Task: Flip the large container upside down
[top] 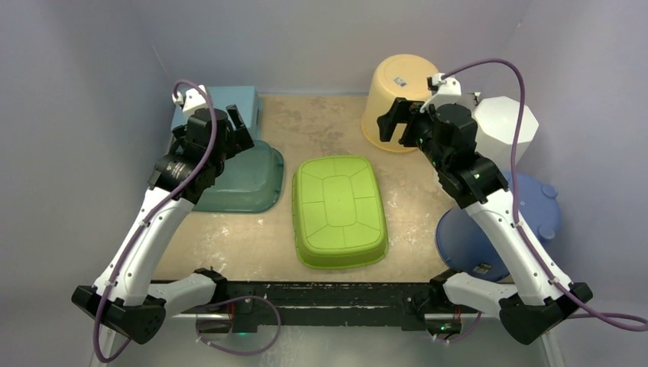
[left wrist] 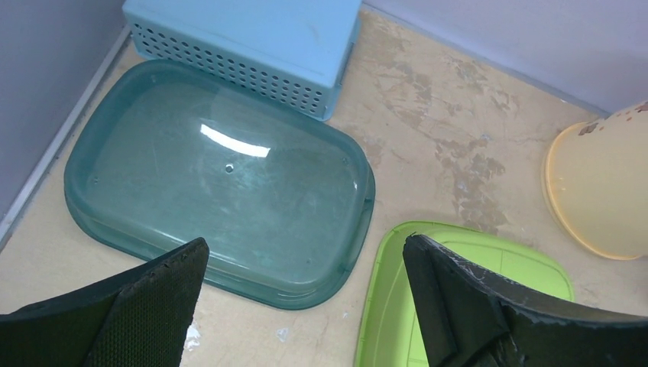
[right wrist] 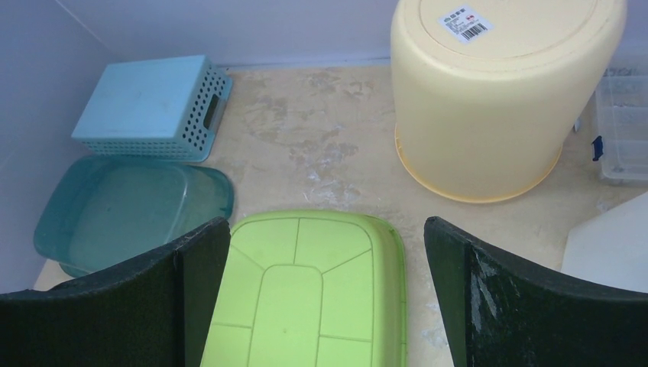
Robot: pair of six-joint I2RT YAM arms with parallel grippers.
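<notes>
At the far left, my left hand (top: pixel 241 126) hangs above the bench (top: pixel 321 126) with its jaws spread wide and nothing between them. In the left wrist view the two dark fingers (left wrist: pixel 145 306) frame the teal tub (left wrist: pixel 221 176) below. That tub lies close to the left wall. Just behind it, touching or nearly so, sits a light blue perforated basket (top: pixel 233 103) in the back left corner, its solid base facing up.

Next comes the large green container (top: pixel 340 210), in the middle of the bench between my two arms and just beside the teal tub's right edge, with a narrow strip of bench between them. It rests bottom up, the ribbed base on top and the wider rim down on the bench.

Behind it and to the right stands a pale yellow bucket (top: pixel 401 92), also upside down, with a barcode sticker on its base.

My right hand (top: pixel 391 122) hovers in front of that bucket, jaws wide apart and empty. Its wrist view looks down past both fingers (right wrist: pixel 520 306) at the far end of the green container.

Further right, against the wall, are a white container (top: pixel 508 122) and, nearer me, a dark blue one (top: pixel 474 237) partly hidden by my right arm.
</notes>
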